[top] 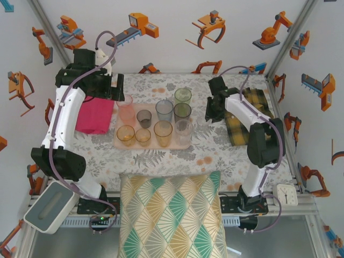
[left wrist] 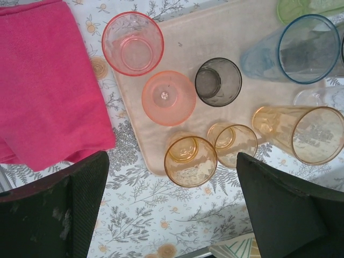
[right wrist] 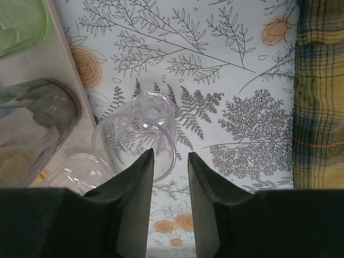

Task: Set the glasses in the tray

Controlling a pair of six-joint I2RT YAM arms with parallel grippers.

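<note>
The pale pink-beige tray (top: 153, 146) (left wrist: 215, 37) lies mid-table with several glasses standing on it: amber ones (left wrist: 190, 160) at the front, a grey one (left wrist: 217, 81), a blue one (left wrist: 306, 48) and a green one (top: 183, 95). A pink glass (left wrist: 133, 43) stands at the tray's back left corner. My left gripper (left wrist: 172, 180) (top: 115, 88) hovers open above that corner and holds nothing. My right gripper (right wrist: 169, 156) is by the tray's right edge (right wrist: 51, 64), its jaws a narrow gap apart. They straddle the wall of a clear glass (right wrist: 137, 131), one finger inside the rim.
A bright pink folded cloth (top: 95, 115) (left wrist: 43, 80) lies left of the tray. A yellow plaid cloth (top: 242, 115) (right wrist: 320, 91) lies to the right. A patterned pillow (top: 172, 215) covers the near edge, with a white clock (top: 286, 193) beside the right arm's base.
</note>
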